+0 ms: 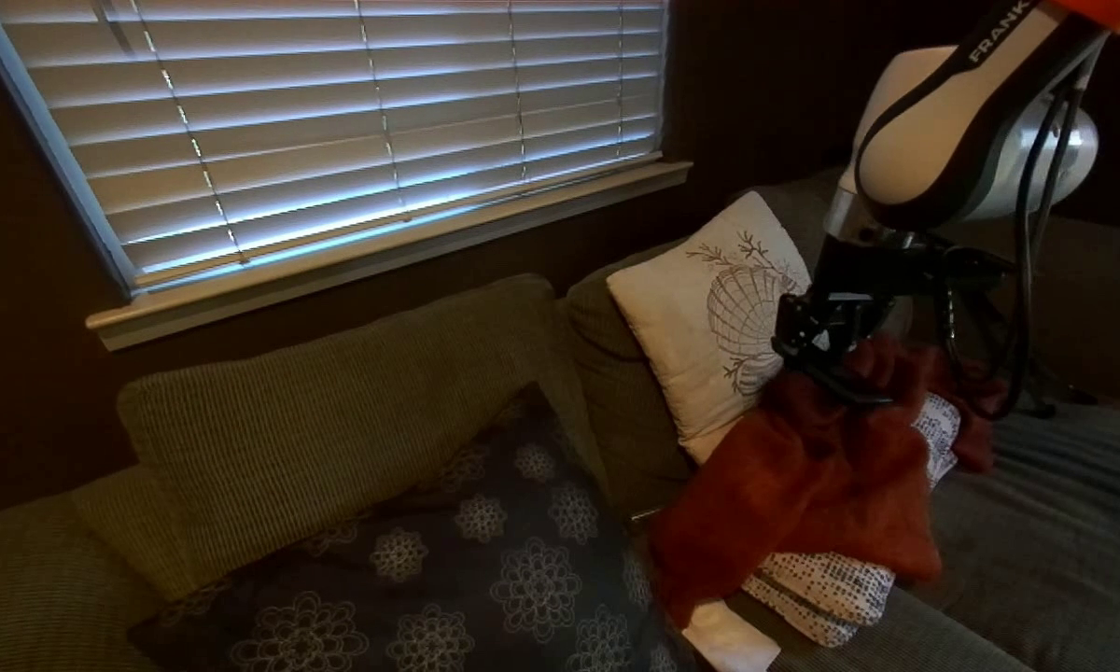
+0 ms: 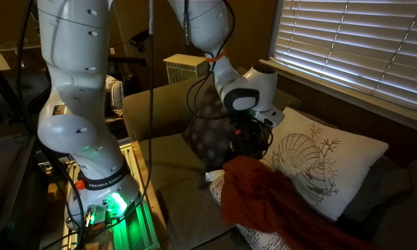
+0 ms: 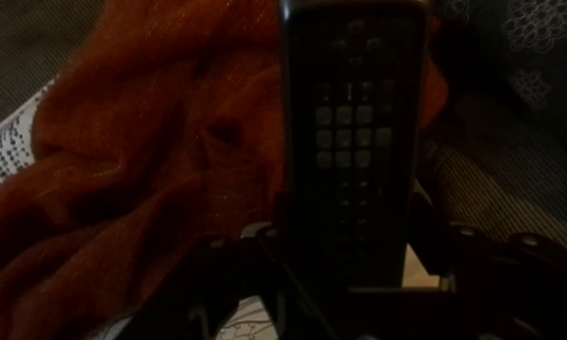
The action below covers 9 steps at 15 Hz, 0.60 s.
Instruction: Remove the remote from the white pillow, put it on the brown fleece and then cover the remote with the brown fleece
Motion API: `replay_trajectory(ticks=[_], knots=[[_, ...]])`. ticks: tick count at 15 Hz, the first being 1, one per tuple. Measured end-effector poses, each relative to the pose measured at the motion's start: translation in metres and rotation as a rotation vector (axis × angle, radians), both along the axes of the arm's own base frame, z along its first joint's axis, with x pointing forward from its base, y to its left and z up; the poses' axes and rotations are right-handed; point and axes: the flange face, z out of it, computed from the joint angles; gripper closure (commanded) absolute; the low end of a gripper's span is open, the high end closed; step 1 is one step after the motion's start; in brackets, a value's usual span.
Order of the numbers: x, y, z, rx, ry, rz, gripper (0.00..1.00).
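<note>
Above the brown fleece [image 1: 793, 490], the gripper [image 3: 349, 212], jaws partly spread, clasps the remote [image 3: 352, 141], already off the white pillow [image 2: 325, 159]; laying down and covering seemingly remain.

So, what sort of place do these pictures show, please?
Most likely a living room in a home: there is a sofa, a white pillow with a shell print propped on it, and window blinds above its back.

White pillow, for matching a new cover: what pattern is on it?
The white pillow shows brownish-grey seashells and branching coral shapes, clearest in an exterior view.
</note>
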Motion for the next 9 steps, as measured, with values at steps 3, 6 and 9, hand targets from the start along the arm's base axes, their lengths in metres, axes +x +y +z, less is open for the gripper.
replay_trajectory(ticks=[3,6,9], knots=[[-0.013,-0.020,-0.008,0.044,0.010,-0.117,0.64],[-0.024,-0.036,-0.013,0.045,0.026,-0.155,0.64],[-0.037,-0.049,-0.021,0.041,0.052,-0.163,0.64]])
